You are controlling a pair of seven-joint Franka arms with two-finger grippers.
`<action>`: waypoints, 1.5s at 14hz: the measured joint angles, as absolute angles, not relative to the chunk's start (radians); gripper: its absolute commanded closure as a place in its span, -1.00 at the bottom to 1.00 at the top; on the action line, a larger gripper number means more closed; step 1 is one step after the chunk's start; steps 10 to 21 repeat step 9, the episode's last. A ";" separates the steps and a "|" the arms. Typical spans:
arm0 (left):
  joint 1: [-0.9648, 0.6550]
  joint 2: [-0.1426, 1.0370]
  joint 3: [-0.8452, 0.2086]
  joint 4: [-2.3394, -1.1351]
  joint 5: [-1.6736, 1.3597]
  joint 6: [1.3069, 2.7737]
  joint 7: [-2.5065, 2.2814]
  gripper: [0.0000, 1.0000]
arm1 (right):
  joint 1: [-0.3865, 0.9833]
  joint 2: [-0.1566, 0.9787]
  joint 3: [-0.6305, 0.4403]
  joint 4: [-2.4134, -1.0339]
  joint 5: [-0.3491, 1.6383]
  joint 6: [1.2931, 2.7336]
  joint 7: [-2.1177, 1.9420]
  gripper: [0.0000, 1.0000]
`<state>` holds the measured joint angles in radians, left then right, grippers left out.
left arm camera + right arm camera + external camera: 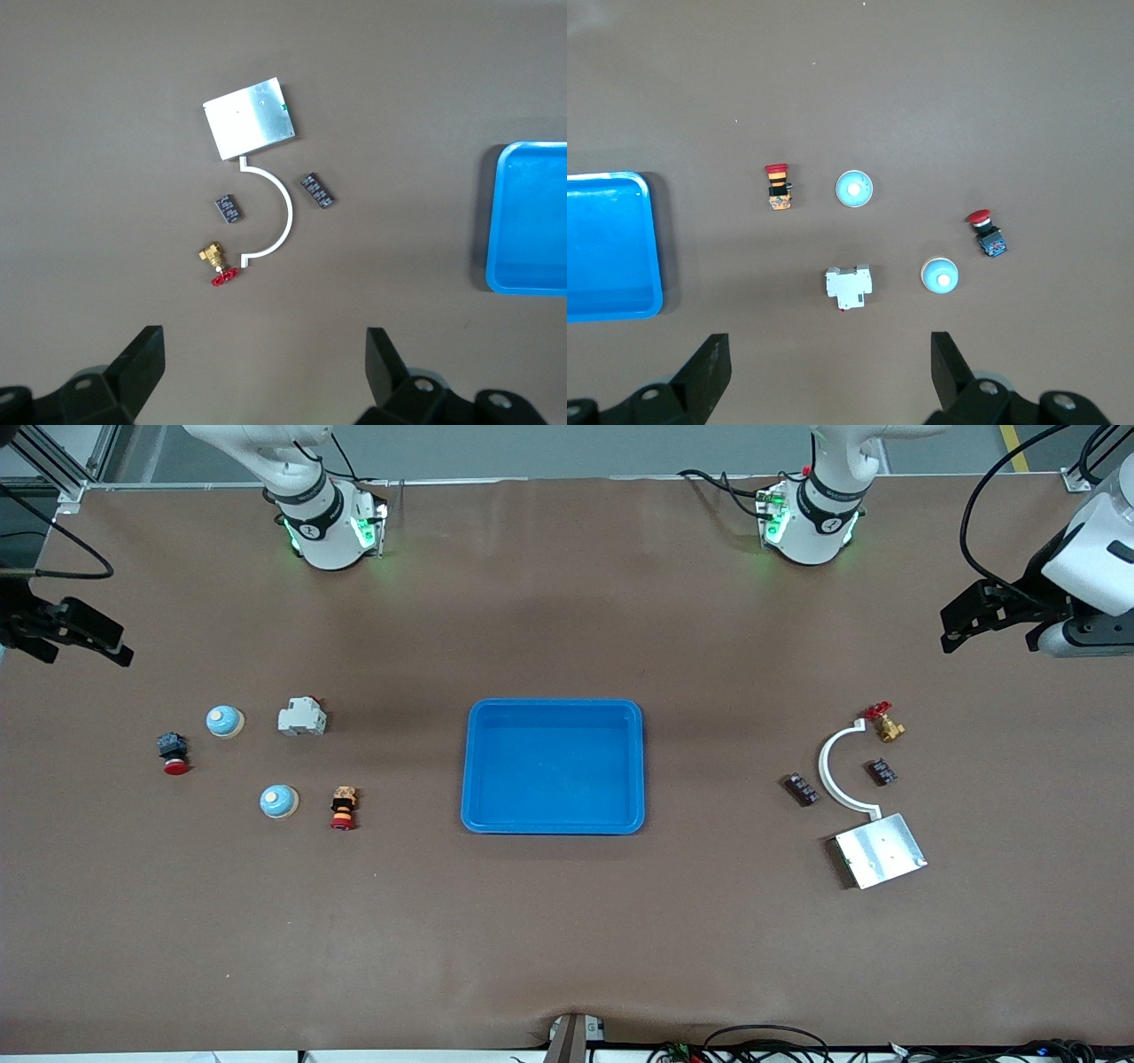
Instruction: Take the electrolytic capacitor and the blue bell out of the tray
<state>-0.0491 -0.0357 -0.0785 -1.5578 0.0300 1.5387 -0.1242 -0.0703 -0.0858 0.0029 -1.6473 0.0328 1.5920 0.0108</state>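
Two light-blue dome bells [225,721] [279,802] sit toward the right arm's end of the table, and both show in the right wrist view [940,275] [854,189]. Two small black capacitors [802,789] [881,771] lie toward the left arm's end, and both show in the left wrist view [316,190] [229,209]. A blue tray [554,766] sits empty at the table's middle. My left gripper [988,633] [266,354] is open and empty, high over the left arm's end. My right gripper [84,651] [830,354] is open and empty, high over the right arm's end.
Beside the bells are a white breaker [302,716], a black-and-red push button [174,752] and an orange-and-red button [343,807]. Beside the capacitors are a white curved bracket [833,766], a brass valve with a red handle [886,724] and a metal plate [880,850].
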 measured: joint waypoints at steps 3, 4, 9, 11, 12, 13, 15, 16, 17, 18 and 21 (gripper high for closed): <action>-0.049 -0.036 -0.079 -1.551 0.030 1.538 -0.133 -1.00 | -0.075 -0.102 0.000 -1.647 0.032 1.577 0.011 -1.00; -0.049 -0.036 -0.079 -1.547 0.030 1.538 -0.136 -1.00 | -0.078 -0.106 -0.001 -1.647 0.032 1.568 0.011 -1.00; -0.053 -0.036 -0.086 -1.543 0.027 1.538 -0.143 -1.00 | -0.088 -0.128 -0.001 -1.647 0.025 1.540 0.011 -1.00; -0.053 -0.036 -0.086 -1.543 0.027 1.538 -0.143 -1.00 | -0.088 -0.128 -0.001 -1.647 0.025 1.540 0.011 -1.00; -0.053 -0.036 -0.086 -1.543 0.027 1.538 -0.143 -1.00 | -0.088 -0.128 -0.001 -1.647 0.025 1.540 0.011 -1.00; -0.053 -0.036 -0.086 -1.543 0.027 1.538 -0.143 -1.00 | -0.088 -0.128 -0.001 -1.647 0.025 1.540 0.011 -1.00; -0.053 -0.036 -0.086 -1.543 0.027 1.538 -0.143 -1.00 | -0.088 -0.128 -0.001 -1.647 0.025 1.540 0.011 -1.00; -0.053 -0.036 -0.086 -1.543 0.027 1.538 -0.143 -1.00 | -0.088 -0.128 -0.001 -1.647 0.025 1.540 0.011 -1.00; -0.053 -0.036 -0.086 -1.543 0.027 1.538 -0.143 -1.00 | -0.088 -0.128 -0.001 -1.647 0.025 1.540 0.011 -1.00; -0.053 -0.036 -0.086 -1.543 0.027 1.538 -0.143 -1.00 | -0.088 -0.128 -0.001 -1.647 0.025 1.540 0.011 -1.00; -0.053 -0.036 -0.086 -1.543 0.027 1.538 -0.143 -1.00 | -0.088 -0.128 -0.001 -1.647 0.025 1.540 0.011 -1.00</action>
